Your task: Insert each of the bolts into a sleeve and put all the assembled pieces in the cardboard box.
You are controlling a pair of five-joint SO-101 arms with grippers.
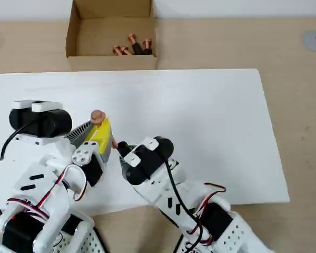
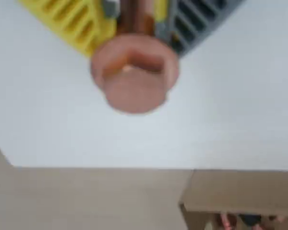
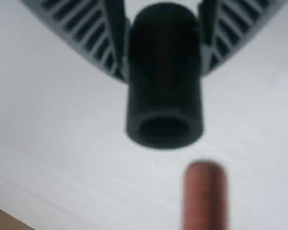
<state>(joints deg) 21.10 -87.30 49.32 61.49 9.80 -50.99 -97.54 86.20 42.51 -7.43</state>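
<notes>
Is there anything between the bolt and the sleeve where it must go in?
Nothing visible. The bolt end is near the sleeve opening, not touching it, and only the white sheet shows in the gap.

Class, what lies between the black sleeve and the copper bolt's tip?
Only bare white mat, seen in the right wrist view, separates sleeve and bolt.

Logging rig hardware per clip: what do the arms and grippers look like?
The left arm and right arm have white shells, black motors and red, black and white cables. The left gripper has one yellow and one grey ribbed finger; the right gripper has grey ribbed fingers.
</notes>
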